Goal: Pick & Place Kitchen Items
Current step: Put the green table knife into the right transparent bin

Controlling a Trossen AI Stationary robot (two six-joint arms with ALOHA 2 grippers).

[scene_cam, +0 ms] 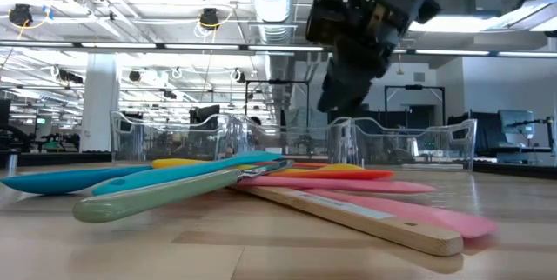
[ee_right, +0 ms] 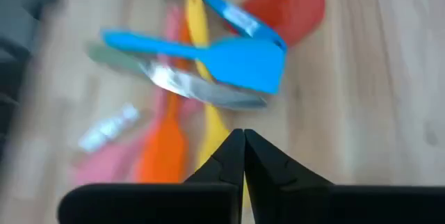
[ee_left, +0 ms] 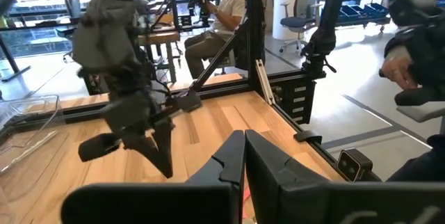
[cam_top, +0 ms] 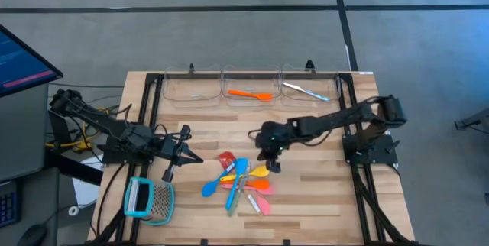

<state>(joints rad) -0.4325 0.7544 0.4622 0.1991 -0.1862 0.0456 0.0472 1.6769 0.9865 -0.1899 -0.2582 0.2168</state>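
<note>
I am holding the right gripper (cam_top: 273, 160) clenched empty at frame centre, just above the utensil pile (cam_top: 243, 182); the left gripper (cam_top: 182, 152) is waiting clenched at centre-left.

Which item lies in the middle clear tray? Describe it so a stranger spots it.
Three clear plastic trays line the wooden table's far edge. In the middle one lies an orange plastic spatula, alone; the right tray's utensil is pale with a blue end.

The table's centre is blocked by the utensil pile (cam_top: 241, 181), with the right gripper (cam_top: 271, 158) just above. Bare wood (cam_top: 328, 192) is left to its right. The far edge is walled by clear bins (cam_top: 252, 85).
</note>
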